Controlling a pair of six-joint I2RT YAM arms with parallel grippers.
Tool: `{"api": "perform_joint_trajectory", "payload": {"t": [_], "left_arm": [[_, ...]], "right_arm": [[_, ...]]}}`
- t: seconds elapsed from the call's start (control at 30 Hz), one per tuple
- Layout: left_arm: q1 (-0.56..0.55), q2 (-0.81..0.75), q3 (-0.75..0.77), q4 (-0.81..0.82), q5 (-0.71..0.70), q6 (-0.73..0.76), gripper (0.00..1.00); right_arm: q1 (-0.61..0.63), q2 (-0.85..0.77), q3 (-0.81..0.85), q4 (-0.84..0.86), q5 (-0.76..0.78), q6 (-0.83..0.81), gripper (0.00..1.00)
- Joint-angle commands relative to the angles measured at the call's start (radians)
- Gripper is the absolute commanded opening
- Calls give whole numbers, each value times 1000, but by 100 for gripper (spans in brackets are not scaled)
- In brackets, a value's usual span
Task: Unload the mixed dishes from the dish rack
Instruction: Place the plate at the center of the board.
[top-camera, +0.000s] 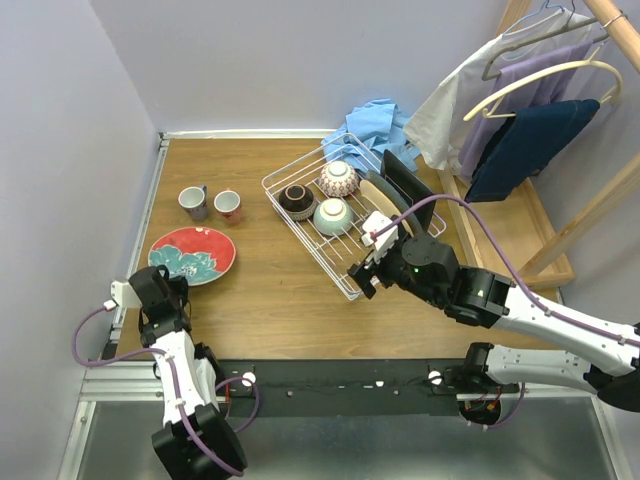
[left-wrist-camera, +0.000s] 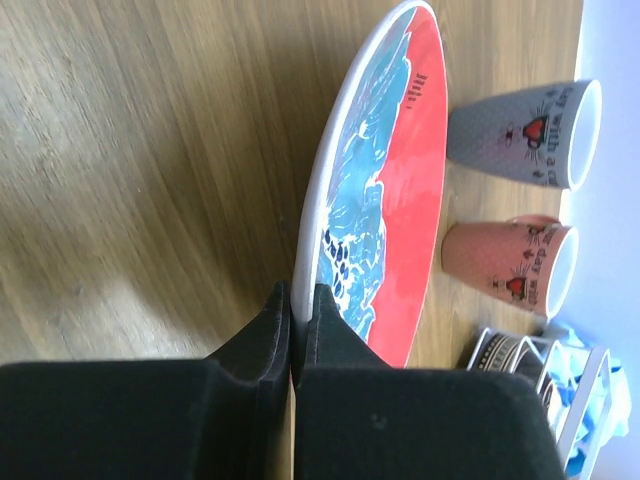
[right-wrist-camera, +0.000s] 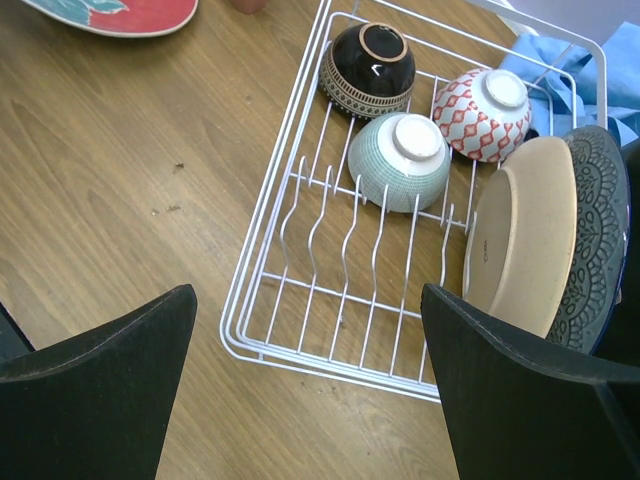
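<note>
Top external view: the rack (top-camera: 305, 238) sits slantwise toward the far right of the table (top-camera: 280, 310), and it is partly emptied. Three pieces are out on the left side of the table: a red plate (top-camera: 192, 254) lies flat by the left edge, and a grey cup (top-camera: 193, 201) and a red cup (top-camera: 228, 205) stand side by side just beyond it, toward the far edge.

Inside the rack are three upturned bowls at its far end: a brown bowl (top-camera: 297, 199), a pink bowl (top-camera: 338, 179) and a green bowl (top-camera: 332, 215). A tan plate (right-wrist-camera: 520, 240) stands on edge along the right side, with a dark plate (right-wrist-camera: 595, 230) leaning behind it. Whether more plates stand behind those cannot be told. The prong rows at the near end are bare.

By my count, about three pieces are done and at least five remain.

The left gripper (left-wrist-camera: 298, 292) is low by the near left corner. Its jaws are drawn nearly together, with the red plate's rim running into the thin slit between them, so it appears to pinch that rim. The plate is therefore down on the table but not yet let go.

The right gripper (right-wrist-camera: 308, 295) hangs above the rack's near end, jaws spread wide and holding nothing. It looks poised for the next piece, probably the green bowl or the tan plate.
</note>
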Motion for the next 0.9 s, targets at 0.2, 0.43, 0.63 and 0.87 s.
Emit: {"api": "perform_joint_trajectory", "payload": {"t": [0.2,0.43,0.63,0.87], "left_arm": [[44,194,-47,293,-4,-3,16],[44,345,-19,379,1,28,21],[44,492,16,460,39,60,20],[42,659,88,529,97,84,20]], "right_arm": [[-9,-29,-30,-8,-22,-20,100],[-12,-28,-41,-7,-19,-28,100],[-10,-17,-40,-7,-16,-36,100],[-10,6,-27,-7,-13,-43,100]]}}
